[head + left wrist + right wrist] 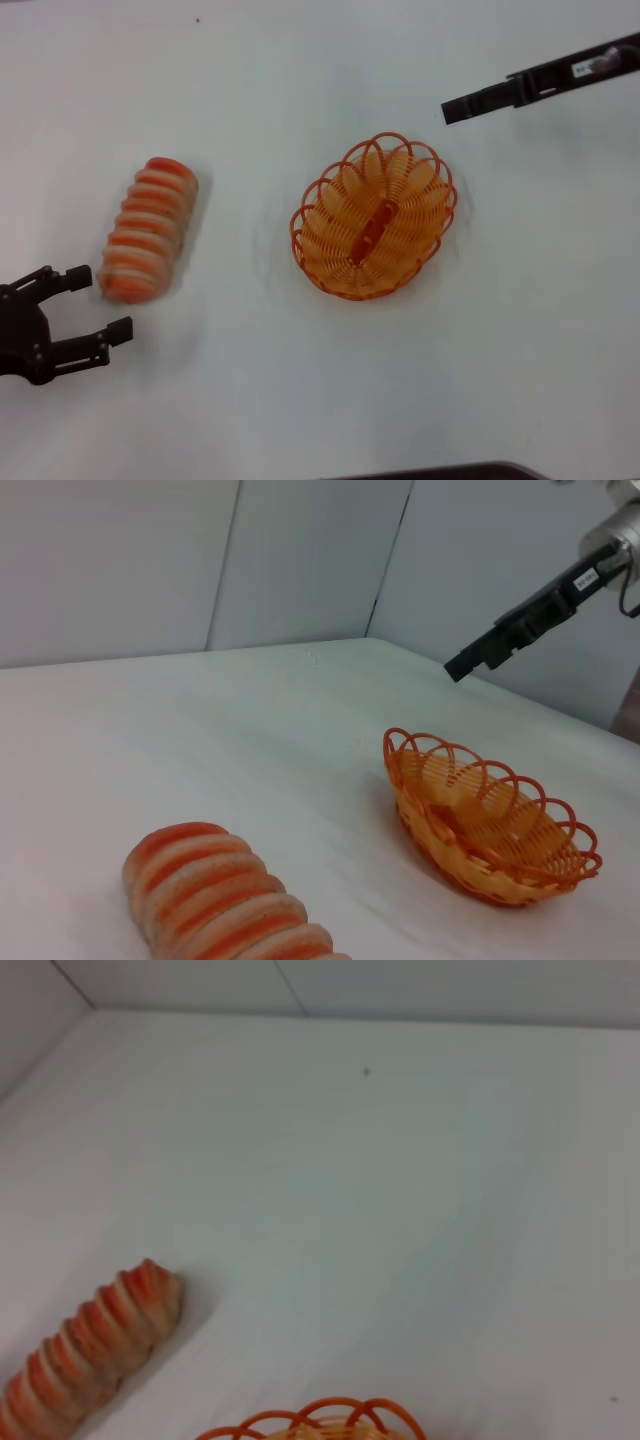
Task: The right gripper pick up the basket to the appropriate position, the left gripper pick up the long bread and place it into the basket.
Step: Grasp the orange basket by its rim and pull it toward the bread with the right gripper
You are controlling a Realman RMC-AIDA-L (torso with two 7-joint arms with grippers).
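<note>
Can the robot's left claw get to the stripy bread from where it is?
Probably yes. The left end effector sits open on the near side of the bread, close by, with only bare table between them. The basket lies off to the side, out of its way.

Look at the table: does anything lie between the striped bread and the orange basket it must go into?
No. Only bare white table separates the bread from the basket. The open left pincer sits just beside the bread's near end, with nothing between them either.
</note>
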